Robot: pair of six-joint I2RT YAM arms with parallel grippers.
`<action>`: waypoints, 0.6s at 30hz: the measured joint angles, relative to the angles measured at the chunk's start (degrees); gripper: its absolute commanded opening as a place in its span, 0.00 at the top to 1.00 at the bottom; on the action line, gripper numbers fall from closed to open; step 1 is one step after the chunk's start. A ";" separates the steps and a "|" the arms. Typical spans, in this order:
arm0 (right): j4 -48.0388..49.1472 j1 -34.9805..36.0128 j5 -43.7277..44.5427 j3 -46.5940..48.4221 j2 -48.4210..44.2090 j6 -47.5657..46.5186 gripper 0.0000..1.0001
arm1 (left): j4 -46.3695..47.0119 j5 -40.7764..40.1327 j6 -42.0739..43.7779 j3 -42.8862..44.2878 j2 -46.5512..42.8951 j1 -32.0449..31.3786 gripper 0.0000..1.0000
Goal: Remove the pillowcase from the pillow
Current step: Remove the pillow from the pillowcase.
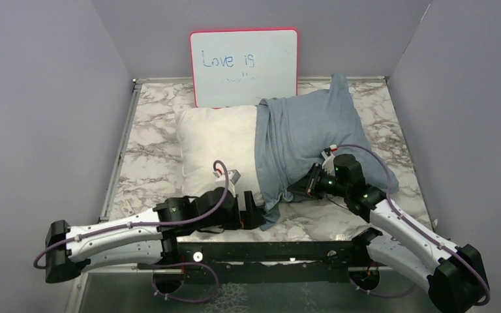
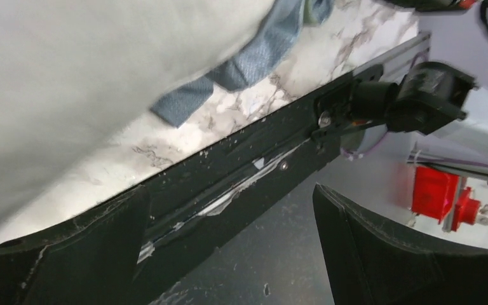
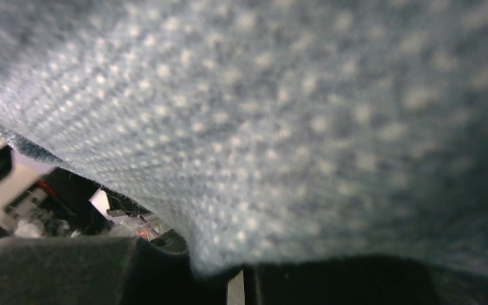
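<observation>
The white pillow (image 1: 215,140) lies across the marble table (image 1: 150,130). The blue-grey pillowcase (image 1: 313,130) covers its right half, bunched at the middle. My right gripper (image 1: 298,190) is shut on the pillowcase's lower front edge; in the right wrist view the cloth (image 3: 279,127) fills the frame and drops between the nearly closed fingers (image 3: 133,273). My left gripper (image 1: 259,212) sits at the pillow's front edge by the hanging pillowcase corner. In the left wrist view it (image 2: 230,203) is open and empty, with the pillow (image 2: 70,76) and a pillowcase flap (image 2: 229,70) above it.
A red-framed whiteboard (image 1: 244,65) leans on the back wall behind the pillow. Grey walls close in both sides. A black rail (image 1: 267,251) runs along the table's front edge, also in the left wrist view (image 2: 241,165), near the right arm's base (image 2: 419,95).
</observation>
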 measured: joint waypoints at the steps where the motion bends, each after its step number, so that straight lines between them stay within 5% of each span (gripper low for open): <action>1: -0.02 0.00 0.00 0.00 0.00 -0.02 0.86 | 1.16 -1.77 -1.90 -1.16 0.33 -2.58 0.02; 6: -0.52 0.00 0.00 0.09 -0.02 -0.42 0.85 | 5.77 -12.52 -10.43 -6.34 1.90 -11.04 0.01; 18: -4.98 0.04 0.07 1.97 -1.16 -1.95 0.83 | 12.02 -40.72 -31.74 -21.07 -9.27 -11.26 0.03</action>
